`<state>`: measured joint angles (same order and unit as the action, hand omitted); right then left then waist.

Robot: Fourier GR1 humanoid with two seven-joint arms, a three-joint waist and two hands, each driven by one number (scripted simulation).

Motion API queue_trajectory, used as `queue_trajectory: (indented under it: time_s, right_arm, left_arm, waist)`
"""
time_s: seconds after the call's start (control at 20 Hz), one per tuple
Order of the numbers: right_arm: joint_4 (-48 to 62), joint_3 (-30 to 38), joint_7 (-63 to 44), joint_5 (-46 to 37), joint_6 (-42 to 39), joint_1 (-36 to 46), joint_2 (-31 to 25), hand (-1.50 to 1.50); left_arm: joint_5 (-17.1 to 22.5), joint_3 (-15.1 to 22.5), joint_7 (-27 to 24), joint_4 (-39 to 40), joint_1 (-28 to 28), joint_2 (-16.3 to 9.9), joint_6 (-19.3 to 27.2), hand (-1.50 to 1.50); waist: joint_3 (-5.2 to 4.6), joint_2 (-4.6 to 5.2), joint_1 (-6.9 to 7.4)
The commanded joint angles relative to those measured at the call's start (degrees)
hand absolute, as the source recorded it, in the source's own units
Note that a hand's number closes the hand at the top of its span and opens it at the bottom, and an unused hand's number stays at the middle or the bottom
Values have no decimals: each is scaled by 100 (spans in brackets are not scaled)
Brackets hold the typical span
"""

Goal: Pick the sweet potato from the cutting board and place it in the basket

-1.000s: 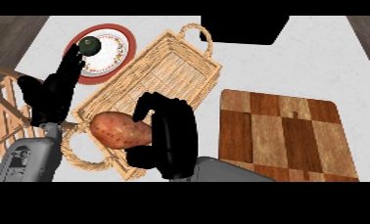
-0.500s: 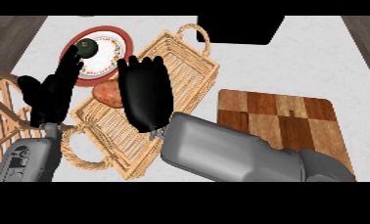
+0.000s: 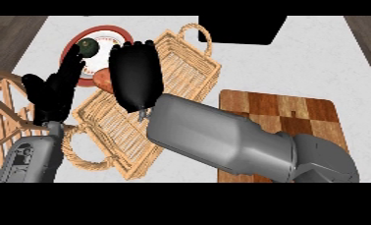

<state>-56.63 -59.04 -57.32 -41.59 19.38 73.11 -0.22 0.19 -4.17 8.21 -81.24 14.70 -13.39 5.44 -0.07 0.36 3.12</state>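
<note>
At the far left my left hand (image 3: 52,91) is resting near the edge of the view, fingers straight and pointing up toward the plate; it is sitting just where it was half a second ago, holding nothing. Its fingertips are reaching up beside the red-rimmed plate (image 3: 121,32), which is still carrying a dark green round thing (image 3: 88,47) on its left part.

Next to that, my right hand (image 3: 135,74) is hanging over the left part of the wicker basket (image 3: 185,71), back of the hand facing up, fingers pointing away from me toward the plate. Compared with half a second ago it is lying a little further forward and left, and my grey forearm is now crossing more of the basket. The sweet potato (image 3: 103,78) is peeking out as an orange patch at the left edge of my right hand, at the basket's left rim, just below the plate. My hand is covering most of it. I cannot tell whether my fingers are clamped on it or lying flat over it.

At the right, the wooden cutting board (image 3: 290,108) is lying on the white counter (image 3: 290,67), partly under my forearm, unchanged.
</note>
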Motion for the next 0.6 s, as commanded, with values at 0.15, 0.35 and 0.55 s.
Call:
queue_trajectory:
  time_s: [0.15,0.35,0.55]
  right_arm:
    - [669,64,180,1067,-832,227,21,150]
    - [911,29,472,1383,-743,239,22,150]
    - [811,-365,363,1289,-384,50,22,150]
  left_arm:
    - [81,-26,125,-158,20,-17,-89,0]
    - [-73,78,187,-257,-142,130,84,0]
    - [13,-22,135,-302,-197,52,-46,0]
  waist:
    - [-3,10,16]
    - [0,7,-14]
    - [1,-2,-37]
